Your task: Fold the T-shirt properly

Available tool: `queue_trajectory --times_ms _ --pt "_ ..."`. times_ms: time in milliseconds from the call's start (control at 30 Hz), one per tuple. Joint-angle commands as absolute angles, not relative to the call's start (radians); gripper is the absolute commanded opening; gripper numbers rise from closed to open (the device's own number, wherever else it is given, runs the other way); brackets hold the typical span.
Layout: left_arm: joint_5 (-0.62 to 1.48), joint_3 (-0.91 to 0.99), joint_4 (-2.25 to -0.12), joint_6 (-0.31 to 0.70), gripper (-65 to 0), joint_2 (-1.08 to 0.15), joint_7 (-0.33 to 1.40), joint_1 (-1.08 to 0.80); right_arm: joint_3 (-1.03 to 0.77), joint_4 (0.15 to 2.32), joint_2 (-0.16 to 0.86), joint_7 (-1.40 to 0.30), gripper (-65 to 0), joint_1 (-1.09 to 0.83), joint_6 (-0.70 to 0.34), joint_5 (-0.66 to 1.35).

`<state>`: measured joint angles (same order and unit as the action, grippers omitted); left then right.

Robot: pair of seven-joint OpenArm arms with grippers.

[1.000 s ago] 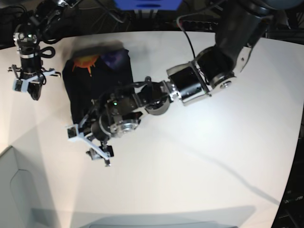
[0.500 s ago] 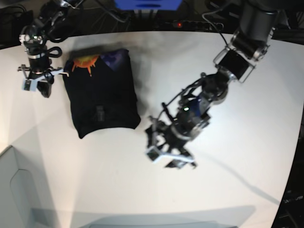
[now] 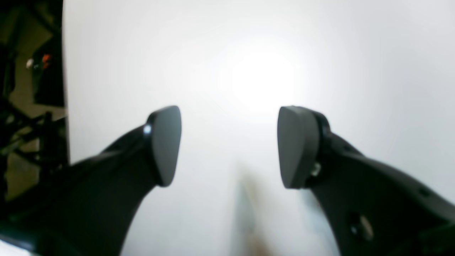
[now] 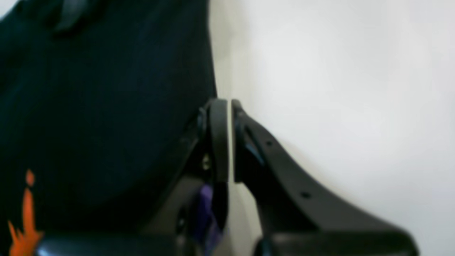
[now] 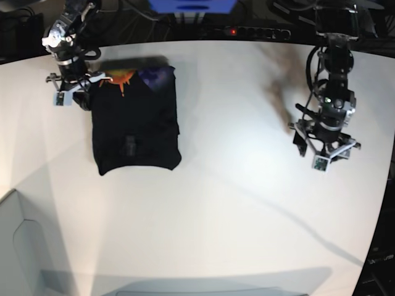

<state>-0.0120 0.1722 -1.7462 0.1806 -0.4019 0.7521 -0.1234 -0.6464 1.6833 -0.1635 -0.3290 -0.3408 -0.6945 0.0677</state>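
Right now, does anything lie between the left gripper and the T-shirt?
Nothing visible does. Only bare white table separates the open left gripper from the folded T-shirt. The shut right gripper sits at the shirt's far edge.

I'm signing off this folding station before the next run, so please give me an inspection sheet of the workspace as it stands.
Surface: white table, bare apart from the shirt; soft shadows only.
Job's things: T-shirt lies folded into a compact black rectangle at the far left, orange and purple print showing at its far edge.
Clutter: nothing seen.
Grippers: left pincer open and empty, over bare table far from the shirt; right pincer shut, holding nothing, at the shirt's far-left corner.
Cables: dark cables run along the left arm; more behind the table's far edge.
Surroundings: blue box and dark equipment behind the table; grey panel at the near left.
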Motion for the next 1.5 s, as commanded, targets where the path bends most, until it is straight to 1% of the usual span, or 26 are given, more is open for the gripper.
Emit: queue_trajectory --times_ms 0,267,300,333,367,433,567,633,667,800,900,1033,1133,1267,1367,1467 --pt "-0.015 0.199 -1.776 0.173 -24.5 -0.417 0.731 -0.127 -0.648 1.707 -0.157 -0.306 -65.0 -0.348 -0.698 0.085" --pt "-0.015 0.269 -1.859 0.173 -24.8 -0.403 0.731 -0.236 -0.657 1.753 -0.157 -0.305 -65.0 -0.372 -0.698 0.087" --pt "-0.013 0.272 -1.877 0.174 -25.4 -0.395 0.731 -0.254 -0.657 1.770 -0.157 -0.305 -65.0 -0.372 -0.698 0.087" --pt "-0.013 0.277 -1.893 0.174 -27.6 -0.386 0.731 -0.274 -0.657 1.793 -0.157 -0.305 -65.0 -0.372 -0.698 0.087" --pt "-0.013 0.277 -1.917 0.174 -30.9 -0.375 0.731 -0.295 -0.665 1.821 -0.157 -0.306 -65.0 -0.378 -0.698 0.087" --pt "-0.013 0.278 -1.965 0.174 -41.2 -0.363 0.731 -0.352 -0.694 1.880 -0.157 -0.312 -65.0 -0.386 -0.698 0.085" --pt "-0.013 0.314 -2.022 0.174 -64.8 -0.338 0.731 -0.481 -0.754 1.934 -0.157 -0.318 -65.0 -0.455 -0.698 0.081" --pt "-0.013 0.358 -2.025 0.174 -65.0 -0.305 0.731 -0.532 -0.786 1.936 -0.157 -0.369 -65.0 -0.506 -0.698 0.079" --pt "-0.013 0.384 -2.026 0.176 -64.1 -0.289 0.731 -0.558 -0.805 1.936 -0.157 -0.401 -65.0 -0.527 -0.698 0.079" --pt "0.001 0.473 -2.026 0.176 -65.0 -0.222 0.720 -0.704 -0.897 1.933 -0.157 -0.527 -65.0 -0.605 -0.698 0.077" --pt "0.102 0.527 -2.026 0.176 -65.0 -0.202 0.720 -0.792 -0.928 1.934 -0.157 -0.619 -65.0 -0.648 -0.698 0.077" --pt "0.262 0.565 -2.020 0.174 -65.0 -0.200 0.720 -0.940 -0.889 1.906 -0.127 -0.713 -65.0 -0.725 -0.698 0.077" --pt "0.286 0.555 -1.995 0.171 -65.0 -0.191 0.720 -1.018 -0.828 1.830 -0.093 -0.716 -65.0 -0.759 -0.698 0.077" --pt "0.246 0.506 -1.952 0.168 -65.0 -0.156 0.719 -1.061 -0.745 1.673 -0.047 -0.702 -65.0 -0.763 -0.698 0.077" --pt "0.229 0.473 -1.865 0.168 -65.0 -0.124 0.693 -1.056 -0.708 1.537 -0.030 -0.608 -65.0 -0.757 -0.698 0.079" --pt "0.228 0.409 -1.716 0.166 -65.0 -0.120 0.572 -1.027 -0.668 1.400 -0.022 -0.503 -65.0 -0.720 -0.698 0.076"
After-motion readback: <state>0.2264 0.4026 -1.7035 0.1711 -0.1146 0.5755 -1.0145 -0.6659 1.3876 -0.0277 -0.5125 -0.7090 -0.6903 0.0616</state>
